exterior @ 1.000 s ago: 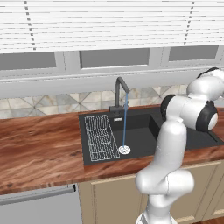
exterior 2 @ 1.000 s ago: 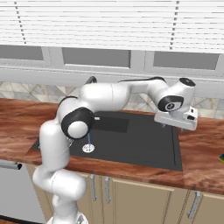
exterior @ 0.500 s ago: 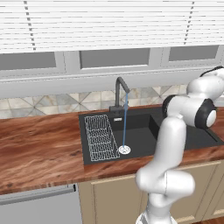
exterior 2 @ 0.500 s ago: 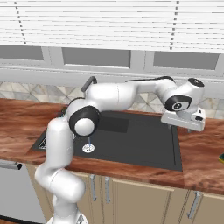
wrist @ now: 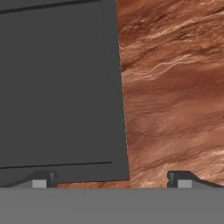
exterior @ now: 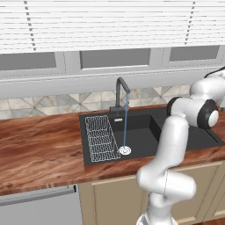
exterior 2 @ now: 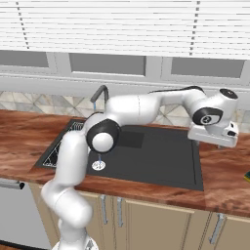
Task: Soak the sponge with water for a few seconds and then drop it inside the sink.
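Sponge (exterior 2: pixel 247 176) lies at the counter's far right edge; your gripper (wrist: pixel 109 178), jaws spread and empty, has swung right past the sink (exterior 2: pixel 161 156) rim toward it.

- The white arm reaches forward and to the robot's right, elbow bent, dark joints showing.
- Its wrist turns the hand downward.
- The gripper (wrist: pixel 111 180) points down, its fingertips (wrist: pixel 40 181) spread wide apart.
- Nothing sits between the fingertips.
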